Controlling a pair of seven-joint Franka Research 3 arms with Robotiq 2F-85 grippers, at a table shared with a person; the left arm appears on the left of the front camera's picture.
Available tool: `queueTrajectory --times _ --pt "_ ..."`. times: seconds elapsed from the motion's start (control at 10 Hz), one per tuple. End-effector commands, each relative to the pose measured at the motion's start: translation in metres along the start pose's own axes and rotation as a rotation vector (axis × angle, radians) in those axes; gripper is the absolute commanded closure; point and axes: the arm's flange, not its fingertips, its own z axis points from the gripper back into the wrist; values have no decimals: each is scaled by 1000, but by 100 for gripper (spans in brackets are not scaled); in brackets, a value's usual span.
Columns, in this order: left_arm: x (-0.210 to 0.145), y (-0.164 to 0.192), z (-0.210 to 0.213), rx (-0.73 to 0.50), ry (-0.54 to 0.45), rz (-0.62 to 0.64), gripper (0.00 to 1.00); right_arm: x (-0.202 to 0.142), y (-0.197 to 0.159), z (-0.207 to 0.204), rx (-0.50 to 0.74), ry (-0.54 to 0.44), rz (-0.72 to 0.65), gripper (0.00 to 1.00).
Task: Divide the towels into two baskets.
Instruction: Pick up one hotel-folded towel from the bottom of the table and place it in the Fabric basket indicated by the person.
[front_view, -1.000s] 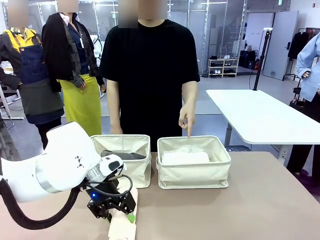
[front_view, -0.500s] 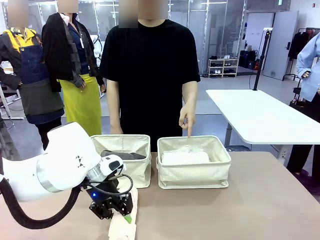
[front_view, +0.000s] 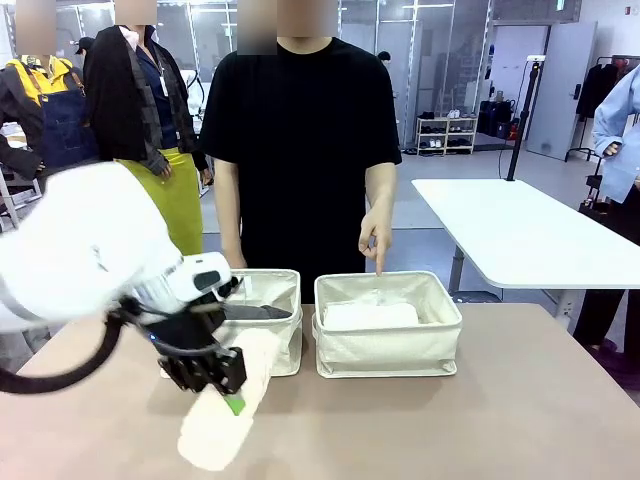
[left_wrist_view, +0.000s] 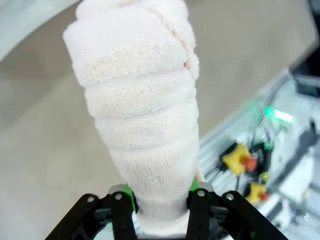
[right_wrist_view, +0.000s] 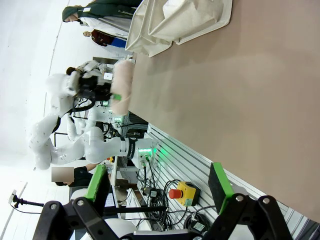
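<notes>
Now left tool pinches cream-peach towel off-centre, lifted off worktop before left basket. Soft, light, squashy; off-centre grip may allow drooping. Right tool spread, idle.

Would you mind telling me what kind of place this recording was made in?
Probably a robotics lab or test hall: another white table behind, shelving at the back, and an emergency-stop button with cabling beside the table's edge.
</notes>
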Motion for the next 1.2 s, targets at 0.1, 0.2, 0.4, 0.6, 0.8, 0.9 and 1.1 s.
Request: queueTrajectory --times 0.1,0.2,0.4,0.6,0.8,0.9,1.1 --pt "-7 10 32 -129 49 -421 82 -1 3 1 10 -8 14 0" --pt "-7 13 39 -217 -5 -460 82 -1 3 1 10 -8 14 0" --pt "-14 -6 35 -86 19 -311 82 -1 3 1 10 -8 14 0" --pt "-14 -6 35 -86 19 -311 82 -1 3 1 10 -8 14 0" --pt "-4 -17 44 -40 10 -551 61 -1 3 1 10 -8 14 0" --pt "30 -27 45 -8 64 -718 61 -1 3 1 10 -8 14 0" --pt "124 -34 43 82 212 -936 61 -1 3 1 10 -8 14 0"
